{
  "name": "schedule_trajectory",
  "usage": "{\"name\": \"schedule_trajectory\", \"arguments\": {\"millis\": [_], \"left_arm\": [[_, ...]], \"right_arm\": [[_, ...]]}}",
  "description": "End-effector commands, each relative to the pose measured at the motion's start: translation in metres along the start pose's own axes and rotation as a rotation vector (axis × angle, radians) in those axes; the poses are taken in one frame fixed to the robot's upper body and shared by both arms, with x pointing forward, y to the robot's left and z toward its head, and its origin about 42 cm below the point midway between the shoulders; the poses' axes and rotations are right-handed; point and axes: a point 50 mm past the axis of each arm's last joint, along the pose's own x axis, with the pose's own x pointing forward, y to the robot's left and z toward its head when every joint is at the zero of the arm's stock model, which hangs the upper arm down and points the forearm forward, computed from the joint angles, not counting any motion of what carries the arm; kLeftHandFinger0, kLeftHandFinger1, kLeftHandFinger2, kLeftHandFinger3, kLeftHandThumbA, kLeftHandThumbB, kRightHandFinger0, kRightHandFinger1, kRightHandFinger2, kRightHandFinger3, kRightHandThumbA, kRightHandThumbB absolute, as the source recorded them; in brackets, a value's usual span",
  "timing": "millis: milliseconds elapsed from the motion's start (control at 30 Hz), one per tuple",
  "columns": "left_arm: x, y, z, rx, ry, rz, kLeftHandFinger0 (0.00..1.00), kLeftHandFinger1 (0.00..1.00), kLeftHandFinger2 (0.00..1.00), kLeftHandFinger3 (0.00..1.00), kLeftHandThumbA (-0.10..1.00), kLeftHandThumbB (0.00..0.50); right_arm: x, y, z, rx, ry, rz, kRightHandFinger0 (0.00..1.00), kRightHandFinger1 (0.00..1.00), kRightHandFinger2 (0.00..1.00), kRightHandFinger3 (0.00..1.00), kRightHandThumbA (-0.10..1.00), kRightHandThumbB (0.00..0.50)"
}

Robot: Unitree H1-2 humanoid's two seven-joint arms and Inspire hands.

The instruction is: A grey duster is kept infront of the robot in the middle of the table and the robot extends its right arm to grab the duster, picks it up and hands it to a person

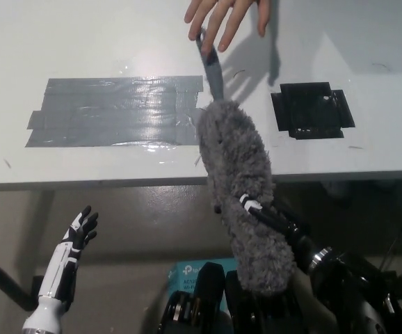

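Handover step: the right hand (274,219) is closed around the fluffy head of the duster (237,174), handle pointing to 12 o'clock above the tabletop (117,42), where a person's hand (222,17) touches it. Next, I judge, release once the person grips. Left hand (79,233) rests open at 8 o'clock.

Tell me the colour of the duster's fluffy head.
Grey: the duster has a fluffy grey head, seen in the head view.
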Motion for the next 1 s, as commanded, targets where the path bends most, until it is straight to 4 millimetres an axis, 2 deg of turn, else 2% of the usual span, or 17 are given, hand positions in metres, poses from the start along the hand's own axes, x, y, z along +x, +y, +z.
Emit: {"name": "schedule_trajectory", "arguments": {"millis": [0,233,500,667,700,800,833,867,900,933,967], "left_arm": [[0.02,0.017,0.028,0.04,-0.132,0.007,1.0,1.0,1.0,1.0,1.0,0.33],[0.023,0.018,0.03,0.047,-0.14,0.01,1.0,1.0,1.0,1.0,1.0,0.333],[0.023,0.018,0.03,0.041,-0.137,0.011,1.0,1.0,1.0,1.0,1.0,0.339],[0.024,0.018,0.03,0.042,-0.138,0.007,1.0,1.0,1.0,1.0,1.0,0.337],[0.024,0.018,0.031,0.05,-0.141,0.006,1.0,1.0,1.0,1.0,1.0,0.328],[0.024,0.017,0.031,0.047,-0.145,0.007,1.0,1.0,1.0,1.0,1.0,0.327],[0.024,0.018,0.031,0.049,-0.144,0.008,1.0,1.0,1.0,1.0,1.0,0.328],[0.024,0.018,0.031,0.053,-0.142,0.008,1.0,1.0,1.0,1.0,1.0,0.327],[0.025,0.018,0.031,0.055,-0.142,0.008,1.0,1.0,1.0,1.0,1.0,0.326],[0.026,0.018,0.032,0.061,-0.143,0.007,1.0,1.0,1.0,1.0,1.0,0.318],[0.026,0.018,0.032,0.064,-0.145,0.007,1.0,1.0,1.0,1.0,1.0,0.316]], "right_arm": [[-0.007,0.072,0.079,0.406,-0.306,0.282,0.0,0.49,0.91,1.0,-0.1,0.114],[-0.011,0.073,0.091,0.425,-0.326,0.303,0.0,0.48,0.88,1.0,-0.1,0.112],[-0.013,0.075,0.098,0.435,-0.34,0.319,0.0,0.51,0.92,1.0,-0.1,0.091],[-0.014,0.076,0.102,0.438,-0.343,0.307,0.0,0.49,0.9,1.0,-0.1,0.107],[-0.014,0.076,0.103,0.438,-0.344,0.311,0.0,0.48,0.89,1.0,-0.1,0.097],[-0.014,0.076,0.103,0.446,-0.344,0.315,0.0,0.5,0.93,1.0,-0.1,0.091],[-0.014,0.075,0.103,0.452,-0.337,0.326,0.0,0.52,0.99,1.0,-0.1,0.078],[-0.015,0.075,0.101,0.466,-0.331,0.345,0.42,0.97,1.0,1.0,0.08,0.199],[-0.015,0.075,0.101,0.476,-0.328,0.358,0.45,1.0,1.0,1.0,0.15,0.19],[-0.015,0.075,0.099,0.477,-0.324,0.383,0.72,1.0,1.0,1.0,0.32,0.244],[-0.016,0.076,0.099,0.467,-0.322,0.399,0.84,1.0,1.0,1.0,0.39,0.257]]}}
